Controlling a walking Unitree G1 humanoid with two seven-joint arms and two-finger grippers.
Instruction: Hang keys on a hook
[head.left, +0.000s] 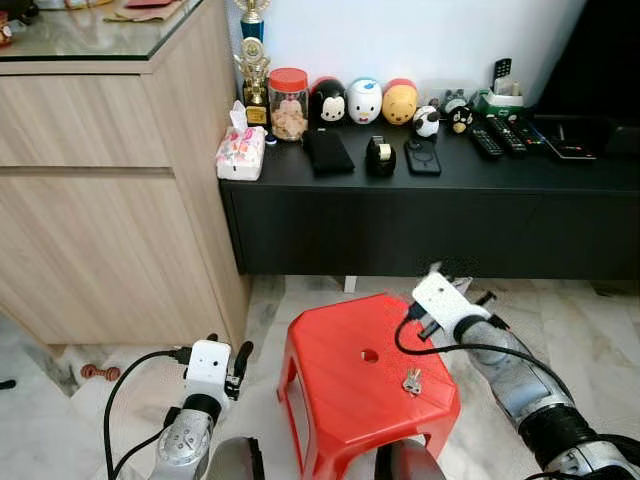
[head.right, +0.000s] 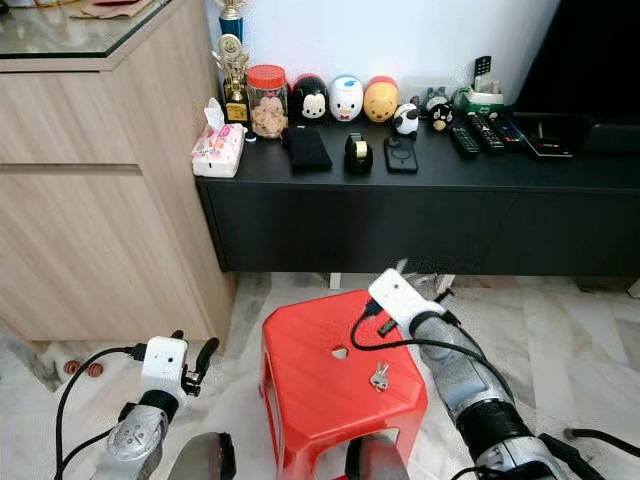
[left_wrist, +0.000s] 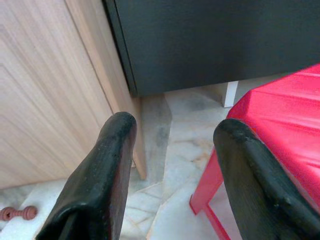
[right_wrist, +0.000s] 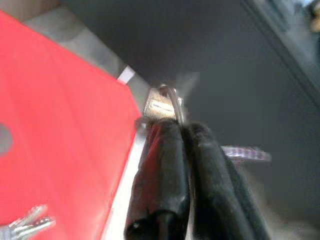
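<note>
Right gripper (right_wrist: 172, 125) hangs above the far right corner of the red stool (head.left: 340, 375), its two black fingers (right_wrist: 160, 170) pressed together on a small silver key piece (right_wrist: 160, 106) that sticks out past the tips. Behind it on the stool top, nearer the robot and just right of the round hole (head.left: 370, 355) in the seat, lies a second small bunch of keys (head.left: 412, 381), loose and untouched, apart from the fingers.

Left gripper (left_wrist: 172, 150) is low at the robot's left side, its fingers spread wide with nothing between them, pointing at the marble floor (left_wrist: 175, 150) in the gap between the wooden cabinet (head.left: 110, 200) and the stool leg.

Straight ahead, just beyond the stool, stands a long black console (head.left: 420, 220). Its top is crowded: a tissue pack (head.left: 241, 152), a gold trophy (head.left: 254, 80), a red-lidded jar (head.left: 288, 103), three round character figures (head.left: 365, 101), a black wallet (head.left: 327, 152), a tape dispenser (head.left: 380, 155), a phone (head.left: 422, 157) and several remote controls (head.left: 505, 133). A small reddish-brown object (head.left: 97, 372) sits on the floor at the cabinet's foot.
</note>
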